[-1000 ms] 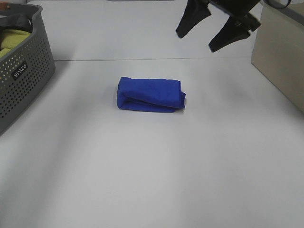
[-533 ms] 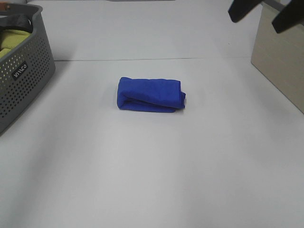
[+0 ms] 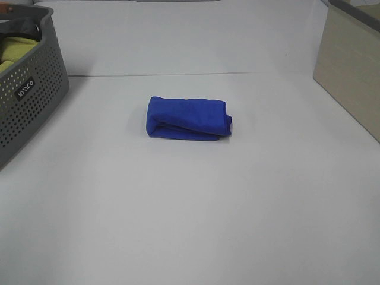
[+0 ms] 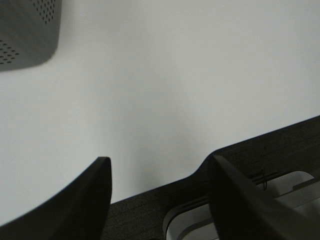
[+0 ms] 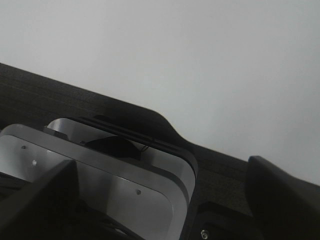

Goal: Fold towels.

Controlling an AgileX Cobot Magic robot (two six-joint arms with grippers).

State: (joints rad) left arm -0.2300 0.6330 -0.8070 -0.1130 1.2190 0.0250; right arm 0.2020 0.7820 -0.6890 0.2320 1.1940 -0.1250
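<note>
- The royal-blue plush towel [image 3: 188,118] lies folded into a thick, compact bundle near the middle of the plain white table [image 3: 196,214], long side across the high view, nothing touching it.
- Only the high view shows the towel; neither wrist view catches it.
- Neither arm appears in the high view.
- The left wrist view shows the left claw [image 4: 160,197] with its two dark fingers [image 4: 85,200] spread partway and nothing between them, over bare white table and a dark base edge.
- A corner of the grey perforated plastic laundry basket [image 4: 27,30] sits at the edge of that wrist view; in the high view the same basket [image 3: 29,101] stands at the table's left side, well apart from the towel, with yellow-green cloth [image 3: 13,50] and a dark cloth [image 3: 24,27] inside.
- The right wrist view shows the right claw [image 5: 165,200], fingers [image 5: 285,200] wide apart and holding nothing, above a silver metal housing [image 5: 100,175] and dark base.
- A beige box-like panel [image 3: 350,71] stands at the right edge, clear of the towel.
</note>
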